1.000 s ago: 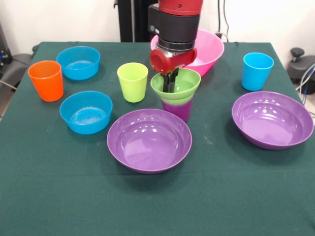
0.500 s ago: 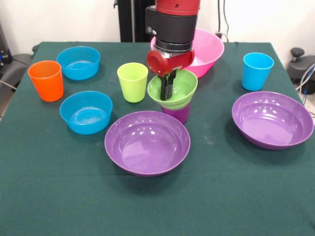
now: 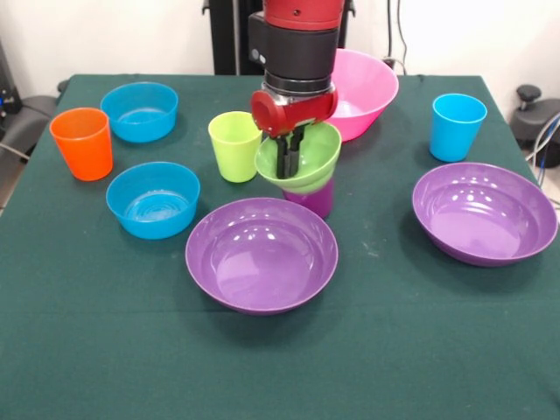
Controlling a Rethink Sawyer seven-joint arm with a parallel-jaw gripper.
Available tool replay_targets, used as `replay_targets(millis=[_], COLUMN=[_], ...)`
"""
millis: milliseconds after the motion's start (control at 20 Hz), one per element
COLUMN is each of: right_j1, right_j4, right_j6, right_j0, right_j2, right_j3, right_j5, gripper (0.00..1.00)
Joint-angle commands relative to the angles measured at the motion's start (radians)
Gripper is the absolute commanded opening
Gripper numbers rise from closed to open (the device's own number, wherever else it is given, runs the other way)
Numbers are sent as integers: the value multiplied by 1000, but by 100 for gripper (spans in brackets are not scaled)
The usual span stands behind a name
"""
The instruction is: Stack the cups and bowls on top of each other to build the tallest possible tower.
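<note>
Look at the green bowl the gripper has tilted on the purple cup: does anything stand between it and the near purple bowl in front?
Nothing visible does. The green bowl, held tilted by the gripper, rests on the purple cup, and the near purple bowl lies directly in front, empty, with only bare table around.

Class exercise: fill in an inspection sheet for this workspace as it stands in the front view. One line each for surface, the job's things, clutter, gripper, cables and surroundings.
Surface: dark green table cover, a few pale specks.
Job's things: green bowl tilted over purple cup; orange cup, lime cup, light blue cup upright; two blue bowls, two purple bowls, pink bowl upright.
Clutter: nothing seen.
Gripper: gripper reaches into the green bowl, jaws at its wall; whether they grip it cannot be told.
Cables: some at the right edge and on the back wall.
Surroundings: white wall, black equipment at both sides.
</note>
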Motion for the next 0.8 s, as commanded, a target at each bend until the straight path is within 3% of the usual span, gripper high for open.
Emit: replay_targets(millis=[50, 800], right_j1=[81, 68], right_j4=[36, 160], right_j6=[-65, -162], right_j0=[-17, -84], right_j2=[52, 149], right_j3=[19, 36], right_j5=[85, 218], gripper=[0, 0])
